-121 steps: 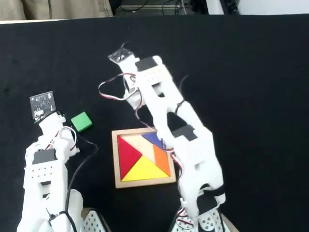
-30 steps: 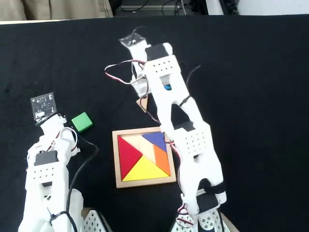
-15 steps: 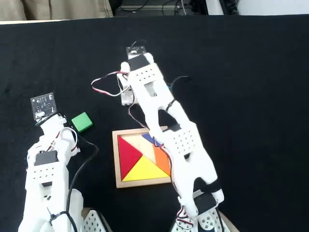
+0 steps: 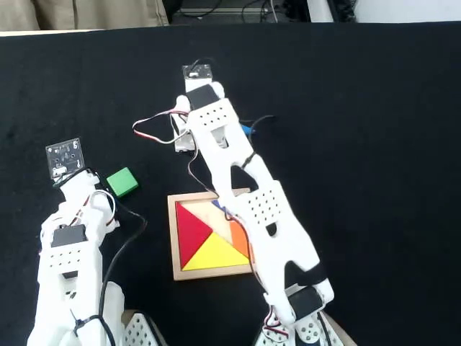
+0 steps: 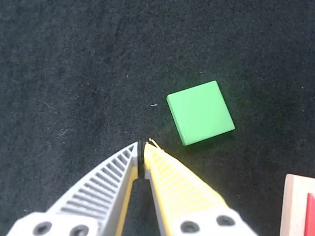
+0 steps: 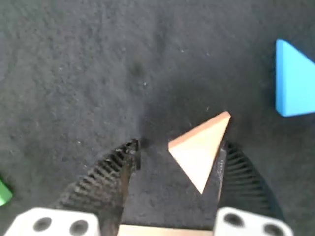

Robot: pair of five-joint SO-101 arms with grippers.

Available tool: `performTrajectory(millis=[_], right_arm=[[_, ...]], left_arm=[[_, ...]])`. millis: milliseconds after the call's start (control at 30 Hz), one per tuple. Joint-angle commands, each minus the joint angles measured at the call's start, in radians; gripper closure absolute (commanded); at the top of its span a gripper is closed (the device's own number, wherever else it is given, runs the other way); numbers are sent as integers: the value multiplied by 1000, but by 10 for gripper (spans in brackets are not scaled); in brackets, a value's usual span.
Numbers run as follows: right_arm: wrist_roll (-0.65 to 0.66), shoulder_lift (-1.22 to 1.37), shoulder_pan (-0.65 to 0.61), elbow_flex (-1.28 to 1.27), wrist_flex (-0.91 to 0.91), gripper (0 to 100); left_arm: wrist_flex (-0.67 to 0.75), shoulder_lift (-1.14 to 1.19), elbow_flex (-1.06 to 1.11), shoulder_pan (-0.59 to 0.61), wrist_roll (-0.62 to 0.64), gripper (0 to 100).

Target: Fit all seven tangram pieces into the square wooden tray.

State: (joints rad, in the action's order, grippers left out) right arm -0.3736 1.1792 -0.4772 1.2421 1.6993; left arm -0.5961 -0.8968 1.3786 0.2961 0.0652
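Note:
The square wooden tray lies at the table's near middle, holding red, yellow and orange pieces; the right arm covers its far right part. My right gripper is open low over the cloth beyond the tray, and a tan triangle lies between its fingers, against one of them. A blue triangle rests a little farther off. My left gripper is shut with nothing in it, its tips just short of the green square, which lies to the left of the tray.
A black cloth covers the table. The right arm stretches from the front edge across the tray's right side, with loose cables beside its wrist. The left arm stands at the front left.
The right arm has swung left and lowered, now covering the tray's far right corner and the tan triangle in the high view. The left arm and the green square have stayed put.

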Motion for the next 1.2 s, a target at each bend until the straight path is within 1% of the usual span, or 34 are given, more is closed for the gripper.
performTrajectory(millis=[0,133,200,433,867,1167], right_arm=[[21,15,-11,94,-3,779],[25,31,-2,142,32,857],[26,33,0,162,58,844],[25,36,-8,160,63,780],[25,38,-52,154,66,782],[26,31,-43,8,66,783]], left_arm=[[17,-20,-7,-13,-3,967],[17,-20,-7,-13,-3,967],[17,-20,-7,-13,-3,967],[17,-20,-7,-13,-3,967],[17,-20,-7,-13,-3,967],[17,-20,-7,-13,-3,967]])
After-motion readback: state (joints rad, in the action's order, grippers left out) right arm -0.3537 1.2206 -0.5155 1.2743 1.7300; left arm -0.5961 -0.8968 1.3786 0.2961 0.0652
